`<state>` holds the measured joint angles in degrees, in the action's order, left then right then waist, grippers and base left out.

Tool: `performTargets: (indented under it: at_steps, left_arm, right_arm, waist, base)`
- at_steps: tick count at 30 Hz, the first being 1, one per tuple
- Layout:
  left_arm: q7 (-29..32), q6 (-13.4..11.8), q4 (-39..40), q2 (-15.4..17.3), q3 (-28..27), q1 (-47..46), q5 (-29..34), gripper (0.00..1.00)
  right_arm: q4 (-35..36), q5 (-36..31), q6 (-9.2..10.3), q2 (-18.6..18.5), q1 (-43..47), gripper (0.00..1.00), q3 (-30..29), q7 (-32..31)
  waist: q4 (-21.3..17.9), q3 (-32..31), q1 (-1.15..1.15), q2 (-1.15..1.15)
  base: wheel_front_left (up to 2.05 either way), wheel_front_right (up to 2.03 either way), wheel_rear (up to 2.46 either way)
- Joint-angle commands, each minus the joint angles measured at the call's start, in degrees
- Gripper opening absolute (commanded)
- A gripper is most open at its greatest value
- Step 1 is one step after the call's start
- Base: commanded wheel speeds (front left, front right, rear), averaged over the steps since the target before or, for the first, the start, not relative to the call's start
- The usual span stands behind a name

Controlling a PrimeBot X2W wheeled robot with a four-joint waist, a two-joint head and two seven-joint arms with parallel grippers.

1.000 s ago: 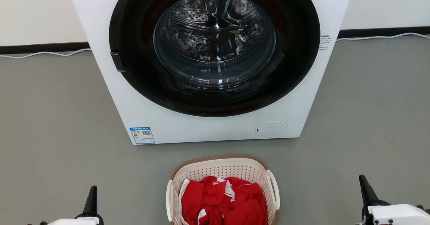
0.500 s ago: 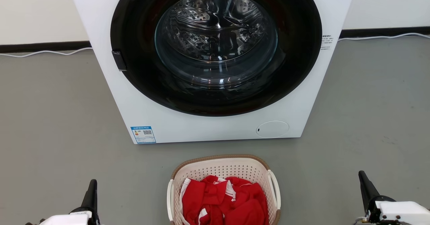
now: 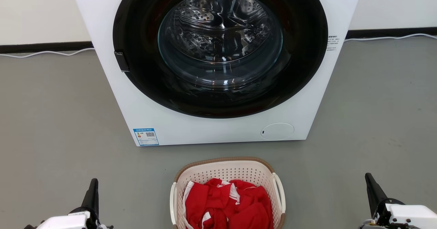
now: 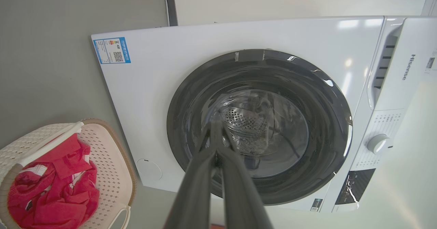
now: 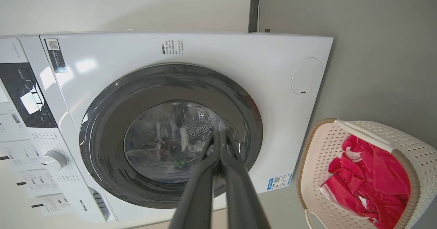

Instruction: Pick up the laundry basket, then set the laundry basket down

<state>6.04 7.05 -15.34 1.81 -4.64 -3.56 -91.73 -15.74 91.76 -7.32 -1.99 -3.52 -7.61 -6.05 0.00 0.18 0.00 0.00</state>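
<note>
I am holding both pairs of jaws pressed together and empty, my left fingers and right fingers meeting at their tips and pointing toward the washer. The basket is sitting on the floor between my arms, near me and central, well apart from both. It is lying right of my left jaws and left of my right jaws, neither arm clearly nearer. Its long axis seems to be running left to right, across my view, though the head view's bottom edge is cutting off its near end. That is putting a white loop on each flank, the left handle facing my left arm, the right handle my right, so I am judging this a two-arm lift, each arm swinging inward. The basket is showing cream perforated plastic, rounded corners and a brown woven-look rim; crumpled red cloth with white trim is filling it. Beyond, the washer is presenting smooth white panels and a glossy dark door around a steel drum.
</note>
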Motion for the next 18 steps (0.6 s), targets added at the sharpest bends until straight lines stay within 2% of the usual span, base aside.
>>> performTargets:
  at_steps: [1,18]
  left_arm:
    - [0.5,0.4,1.3,1.1,-1.9,-2.6,-0.4,0.0]
    - [0.5,0.4,1.3,1.1,-1.9,-2.6,-0.4,0.0]
  right_arm:
    - [1.7,0.4,-0.17,-0.9,-2.7,0.0,1.1,-0.4]
    - [1.7,0.4,-0.17,-0.9,-2.7,0.0,1.1,-0.4]
  waist:
    - [0.0,0.0,0.0,0.0]
    - [0.0,0.0,0.0,0.0]
  base:
    - [0.0,0.0,0.0]
    - [0.0,0.0,0.0]
